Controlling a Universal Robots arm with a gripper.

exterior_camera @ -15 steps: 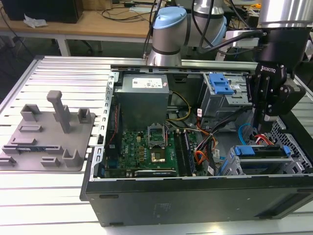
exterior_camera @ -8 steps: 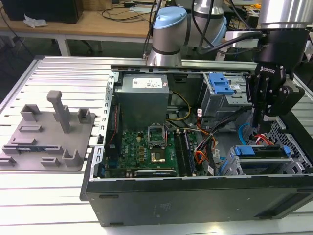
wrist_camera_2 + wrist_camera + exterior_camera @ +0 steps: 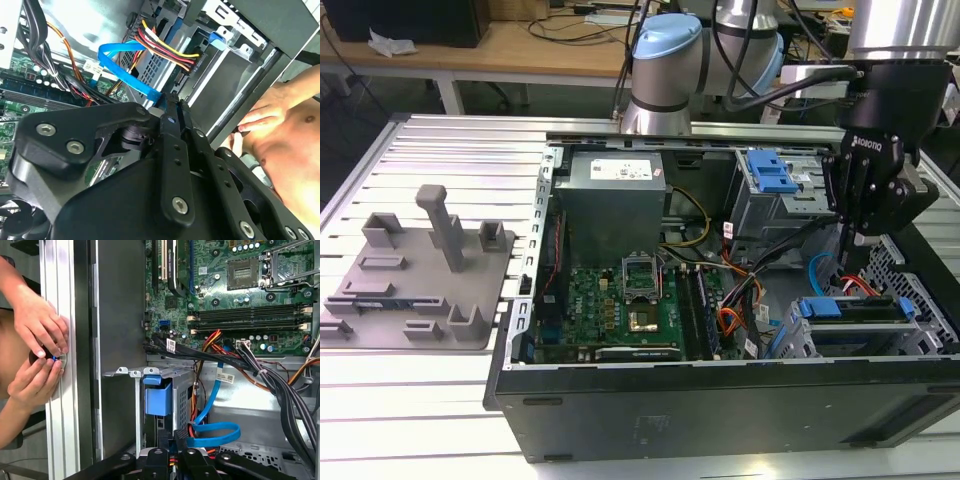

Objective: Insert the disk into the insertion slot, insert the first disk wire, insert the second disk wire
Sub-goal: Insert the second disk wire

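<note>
The disk (image 3: 850, 309), edged by its blue carrier, sits inside the insertion slot (image 3: 798, 343) of the grey cage at the exterior view's right. My black gripper (image 3: 853, 262) reaches down just behind it. In the second wrist view its fingers (image 3: 169, 117) stand pressed together on the end of a flat blue wire (image 3: 125, 72). A black plug with red, yellow and black wires (image 3: 192, 62) sits at the disk's rear edge beside it. The first wrist view shows the blue wire (image 3: 215, 429) looping to my fingertips (image 3: 181, 439), next to the carrier's blue tab (image 3: 158, 398).
A larger grey drive box with a blue tab (image 3: 770, 178) stands behind the cage. The motherboard (image 3: 630, 310) and cable bundles (image 3: 260, 375) fill the case. A person's hands (image 3: 37, 347) rest on the ribbed table rail outside the case wall. A grey fixture plate (image 3: 420, 270) lies at the exterior view's left.
</note>
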